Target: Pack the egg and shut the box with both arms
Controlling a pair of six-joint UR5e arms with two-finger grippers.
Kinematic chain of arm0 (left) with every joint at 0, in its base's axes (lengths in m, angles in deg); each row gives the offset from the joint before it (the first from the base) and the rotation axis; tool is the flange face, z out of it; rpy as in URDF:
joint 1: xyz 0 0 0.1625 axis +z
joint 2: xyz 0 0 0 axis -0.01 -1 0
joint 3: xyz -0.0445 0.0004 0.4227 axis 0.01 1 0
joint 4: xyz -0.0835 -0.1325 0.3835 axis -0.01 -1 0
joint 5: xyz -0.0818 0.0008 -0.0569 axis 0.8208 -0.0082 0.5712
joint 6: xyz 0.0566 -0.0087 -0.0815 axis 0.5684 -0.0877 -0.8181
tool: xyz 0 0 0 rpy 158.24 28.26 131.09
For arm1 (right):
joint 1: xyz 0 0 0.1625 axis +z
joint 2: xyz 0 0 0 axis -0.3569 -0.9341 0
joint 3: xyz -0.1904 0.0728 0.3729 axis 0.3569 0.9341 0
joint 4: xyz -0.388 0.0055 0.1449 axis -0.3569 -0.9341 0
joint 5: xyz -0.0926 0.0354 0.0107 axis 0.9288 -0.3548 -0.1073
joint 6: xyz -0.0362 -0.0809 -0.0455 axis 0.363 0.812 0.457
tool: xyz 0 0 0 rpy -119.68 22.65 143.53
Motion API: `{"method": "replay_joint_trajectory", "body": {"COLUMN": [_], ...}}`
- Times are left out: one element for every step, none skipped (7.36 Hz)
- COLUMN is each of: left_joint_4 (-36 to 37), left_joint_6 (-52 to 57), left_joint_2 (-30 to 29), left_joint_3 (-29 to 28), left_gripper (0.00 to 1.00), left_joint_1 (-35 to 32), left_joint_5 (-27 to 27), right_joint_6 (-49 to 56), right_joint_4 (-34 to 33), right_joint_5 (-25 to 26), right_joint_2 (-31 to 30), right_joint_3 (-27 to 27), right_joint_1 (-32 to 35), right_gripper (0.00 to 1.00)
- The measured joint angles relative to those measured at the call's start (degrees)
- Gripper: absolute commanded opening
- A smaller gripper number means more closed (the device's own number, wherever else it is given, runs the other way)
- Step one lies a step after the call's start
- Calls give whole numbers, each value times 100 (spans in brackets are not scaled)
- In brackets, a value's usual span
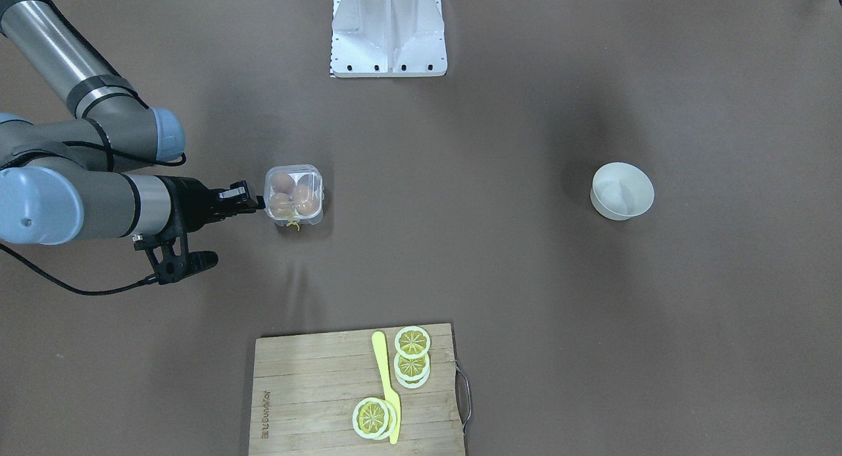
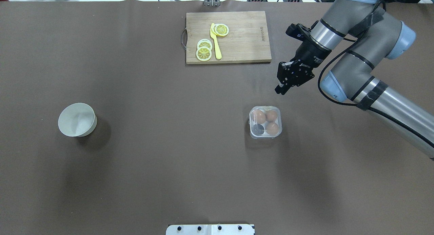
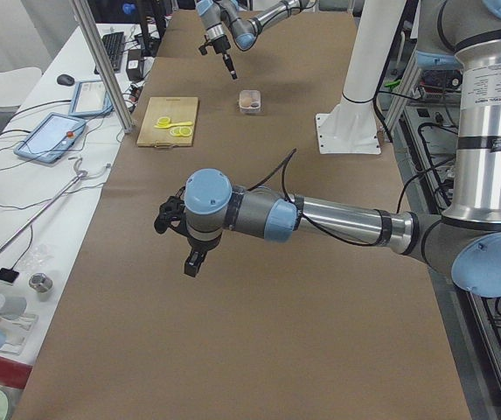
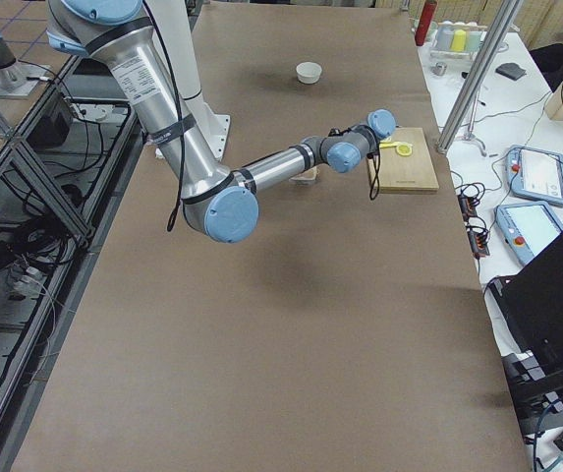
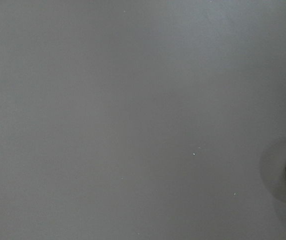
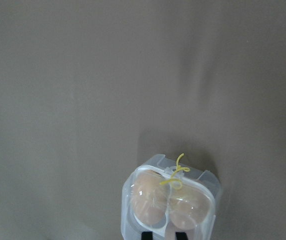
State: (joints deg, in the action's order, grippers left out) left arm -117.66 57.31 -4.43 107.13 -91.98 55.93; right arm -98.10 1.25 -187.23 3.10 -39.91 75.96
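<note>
The clear box (image 1: 294, 196) stands on the brown table with its lid down and a yellow string (image 6: 175, 172) at its edge. It holds three light-brown eggs (image 2: 271, 115) and one empty cell. My right gripper (image 1: 258, 204) hovers just beside and above the box, apart from it, and looks shut and empty. In the overhead view the right gripper (image 2: 281, 88) is beyond the box (image 2: 265, 122). The right wrist view looks down on the box (image 6: 167, 200). My left gripper (image 3: 193, 262) shows only in the exterior left view, over bare table; I cannot tell whether it is open.
A round white bowl (image 2: 77, 119) stands far off on the left arm's side. A wooden cutting board (image 2: 244, 35) with lemon slices (image 2: 204, 50) and a yellow knife (image 2: 215, 41) lies at the far edge. The white base (image 1: 388, 31) is at the robot's side.
</note>
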Motion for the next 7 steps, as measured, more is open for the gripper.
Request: {"method": "replay_joint_trajectory", "body": {"left_joint_4": [0, -2, -6, -8, -9, -9, -9], "left_joint_6": [4, 6, 6, 6, 9, 28, 64], "left_joint_2": [0, 26, 79, 122, 140, 146, 148], "left_joint_3": [-3, 2, 16, 29, 37, 40, 37], "left_gripper": [97, 97, 97, 97, 97, 97, 97], "left_joint_1": [0, 0, -3, -9, -13, -15, -17], "left_joint_5": [-4, -6, -5, -1, 1, 1, 2], "right_joint_6": [-5, -5, 15, 61, 161, 333, 547], "right_joint_4": [124, 221, 286, 312, 319, 319, 318], "right_joint_5": [57, 80, 91, 138, 260, 422, 563], "right_joint_2": [-95, -202, -335, -494, -667, -890, -1141], "right_joint_3": [-3, -6, -13, -18, -24, -29, -31], "right_joint_1": [127, 287, 477, 667, 842, 1024, 1222], "right_gripper": [98, 98, 98, 99, 99, 99, 100]}}
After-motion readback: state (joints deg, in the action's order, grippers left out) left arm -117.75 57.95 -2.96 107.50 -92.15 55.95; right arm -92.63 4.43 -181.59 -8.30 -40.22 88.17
